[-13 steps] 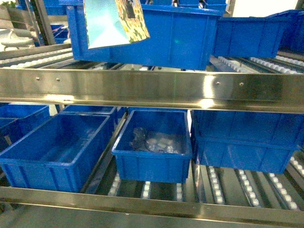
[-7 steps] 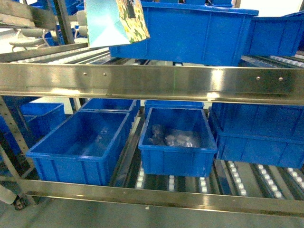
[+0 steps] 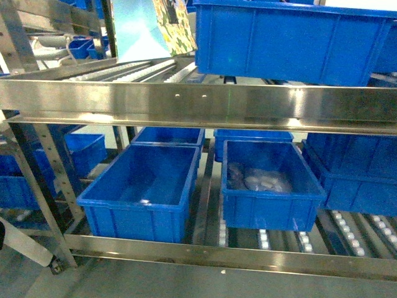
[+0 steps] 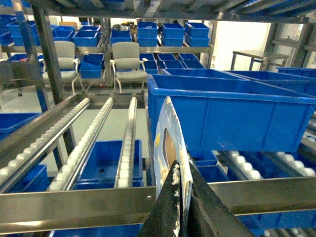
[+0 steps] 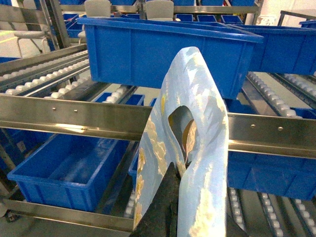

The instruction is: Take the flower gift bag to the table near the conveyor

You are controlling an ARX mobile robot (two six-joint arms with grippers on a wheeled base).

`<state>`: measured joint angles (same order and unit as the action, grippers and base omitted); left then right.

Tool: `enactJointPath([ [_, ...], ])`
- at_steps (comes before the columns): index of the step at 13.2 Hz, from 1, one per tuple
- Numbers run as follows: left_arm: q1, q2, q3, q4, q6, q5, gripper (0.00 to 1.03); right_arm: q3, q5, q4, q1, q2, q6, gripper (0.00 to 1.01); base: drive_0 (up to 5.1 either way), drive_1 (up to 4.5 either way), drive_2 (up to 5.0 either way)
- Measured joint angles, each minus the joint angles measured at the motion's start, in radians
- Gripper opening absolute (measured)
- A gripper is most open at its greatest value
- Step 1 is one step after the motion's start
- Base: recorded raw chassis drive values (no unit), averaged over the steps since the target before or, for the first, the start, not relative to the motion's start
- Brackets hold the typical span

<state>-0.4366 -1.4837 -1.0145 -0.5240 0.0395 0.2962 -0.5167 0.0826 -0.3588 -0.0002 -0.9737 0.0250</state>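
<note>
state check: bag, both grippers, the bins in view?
flower gift bag: held up, pinched by both grippers, off any surface
left gripper: shut on the bag
right gripper: shut on the bag
lower left bin: looks empty
lower middle bin: holds clear-wrapped items
upper bin: on conveyor rollers, contents hidden

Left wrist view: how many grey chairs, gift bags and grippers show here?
Grey padded chairs: 2
Floral paper gift bag: 1
Black left gripper, clamped on the bag: 1
Total: 4
</note>
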Motion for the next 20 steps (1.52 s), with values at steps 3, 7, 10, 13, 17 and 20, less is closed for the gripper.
enactJointPath([
  [3, 0.0, 0.0, 0.0, 0.0, 0.0, 0.001, 0.02, 0.0, 0.0, 0.0, 0.0, 0.0, 0.0, 0.02, -5.1, 2.39, 2.4],
  [7, 0.0, 0.0, 0.0, 0.0, 0.0, 0.001, 0.02, 0.0, 0.0, 0.001, 0.0, 0.0, 0.0, 0.02, -4.9, 2.48, 2.5],
  [10, 0.0, 0.0, 0.0, 0.003, -0.002, 0.0, 0.02, 0.0, 0.0, 0.003, 0.0, -0.001, 0.0, 0.02, -4.9, 2.46, 2.5],
  [13, 0.0, 0.002, 0.0, 0.002, -0.002, 0.001, 0.02, 0.0, 0.0, 0.005, 0.0, 0.0, 0.0, 0.02, -5.0, 2.39, 2.4],
  [17, 0.0, 0.002, 0.0, 0.0, -0.002, 0.001, 0.02, 0.0, 0.0, 0.001, 0.0, 0.0, 0.0, 0.02, -5.0, 2.4, 2.4],
  [20, 0.0, 0.002, 0.0, 0.0, -0.003, 0.001, 0.02, 0.0, 0.0, 0.0, 0.0, 0.0, 0.0, 0.02, -5.1, 2.34, 2.3],
])
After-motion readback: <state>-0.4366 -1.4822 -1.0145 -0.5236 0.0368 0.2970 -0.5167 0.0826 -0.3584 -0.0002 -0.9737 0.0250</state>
